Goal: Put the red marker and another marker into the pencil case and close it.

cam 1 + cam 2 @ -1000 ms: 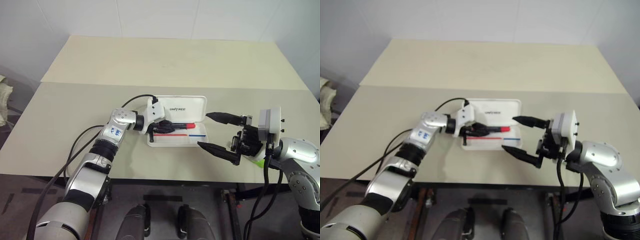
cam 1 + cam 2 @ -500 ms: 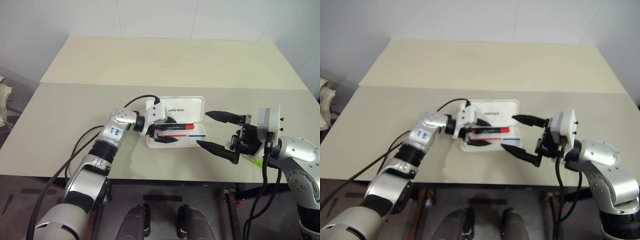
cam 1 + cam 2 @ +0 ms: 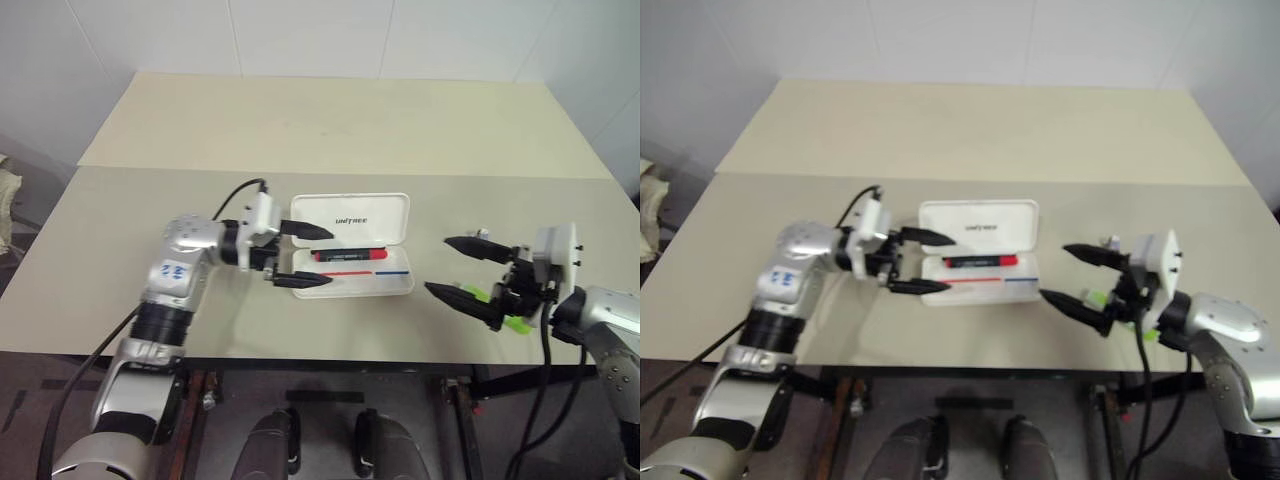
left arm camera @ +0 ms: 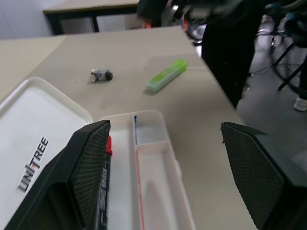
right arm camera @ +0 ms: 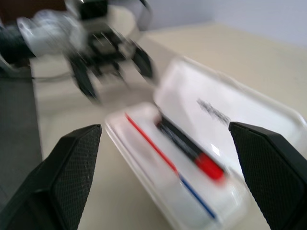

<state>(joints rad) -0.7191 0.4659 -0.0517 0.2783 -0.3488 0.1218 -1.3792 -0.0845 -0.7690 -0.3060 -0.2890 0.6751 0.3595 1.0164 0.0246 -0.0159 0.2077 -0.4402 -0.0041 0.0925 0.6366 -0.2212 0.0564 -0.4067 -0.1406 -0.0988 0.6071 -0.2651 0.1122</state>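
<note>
A small grey stub (image 4: 101,74) lies on the cream table (image 3: 340,125) towards its right edge. Beyond that edge, a dark-clothed person (image 4: 230,43) stands on the grey floor (image 4: 283,110). White wall (image 3: 300,35) behind.

Two pale beige tables (image 3: 340,120) pushed edge to edge, plain white walls (image 3: 300,35) behind, dark floor (image 3: 40,370) beneath, even indoor light

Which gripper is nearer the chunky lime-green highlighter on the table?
Right. The right gripper hangs open directly over the lime-green highlighter, which shows between its fingers. The left gripper is open at the left end of the white pencil case.
</note>
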